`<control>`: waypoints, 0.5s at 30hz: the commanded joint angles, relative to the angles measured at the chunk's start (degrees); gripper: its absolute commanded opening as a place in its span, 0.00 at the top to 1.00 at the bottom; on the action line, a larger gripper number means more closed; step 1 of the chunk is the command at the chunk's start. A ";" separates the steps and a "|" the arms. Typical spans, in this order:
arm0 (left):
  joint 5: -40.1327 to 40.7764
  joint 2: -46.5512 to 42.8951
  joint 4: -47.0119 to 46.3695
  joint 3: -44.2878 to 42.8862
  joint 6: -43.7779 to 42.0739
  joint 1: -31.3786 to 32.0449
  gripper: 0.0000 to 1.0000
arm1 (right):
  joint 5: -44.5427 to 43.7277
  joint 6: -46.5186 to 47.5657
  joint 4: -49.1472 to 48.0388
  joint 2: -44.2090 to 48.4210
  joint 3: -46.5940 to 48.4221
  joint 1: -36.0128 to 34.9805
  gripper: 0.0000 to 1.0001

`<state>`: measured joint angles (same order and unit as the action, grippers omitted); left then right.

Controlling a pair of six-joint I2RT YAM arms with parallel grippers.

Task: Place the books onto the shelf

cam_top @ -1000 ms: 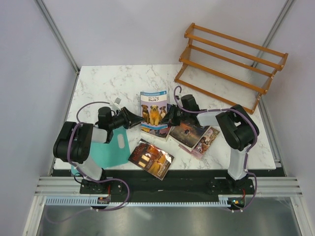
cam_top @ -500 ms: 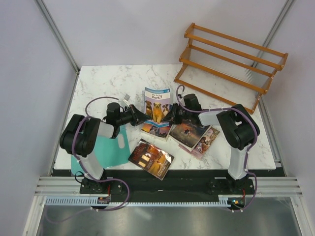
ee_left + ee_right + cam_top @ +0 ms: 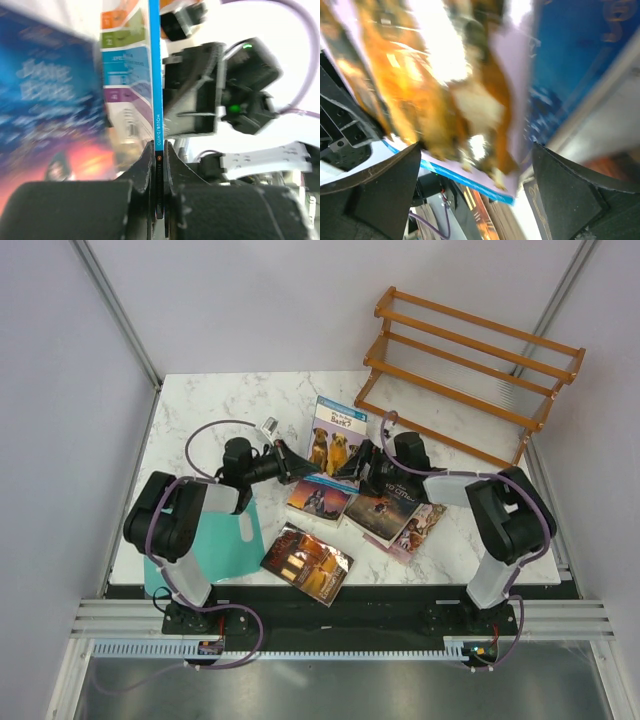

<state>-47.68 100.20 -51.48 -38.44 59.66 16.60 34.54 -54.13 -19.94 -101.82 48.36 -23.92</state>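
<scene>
Dog book (image 3: 337,437) pinched by left gripper (image 3: 159,152), between spread fingers of right gripper (image 3: 475,152).

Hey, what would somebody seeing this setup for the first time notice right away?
The light-blue dog book stands out, held up tilted over the middle of the marble table, with the left gripper shut on its edge and the right gripper open beside it. Just in front of it four more books lie flat, and the orange-brown shelf sits at the far right corner with no book on it.
</scene>
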 commanded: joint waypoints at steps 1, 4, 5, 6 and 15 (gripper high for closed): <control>-5.84 3.14 -22.40 -4.80 14.21 0.01 0.98 | -2.02 -1.15 0.34 5.82 -3.97 3.35 0.02; -6.37 7.80 -35.06 -6.91 23.64 0.01 0.98 | -2.55 -1.33 -0.27 9.34 -5.03 4.41 0.02; -6.46 8.86 -37.61 -7.53 25.49 0.01 0.98 | -2.64 -1.68 -0.97 10.06 -5.38 4.76 0.02; -6.81 9.83 -39.46 -8.58 27.07 0.10 0.98 | -2.55 -2.81 -1.84 10.76 -6.25 5.02 0.02; -6.99 10.80 -41.68 -10.34 29.11 0.10 0.98 | -0.27 -13.97 -23.26 11.47 -12.75 5.38 0.02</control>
<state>-53.17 111.50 -70.98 -46.19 85.43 16.73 33.19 -61.45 -29.61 -90.80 38.57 -18.61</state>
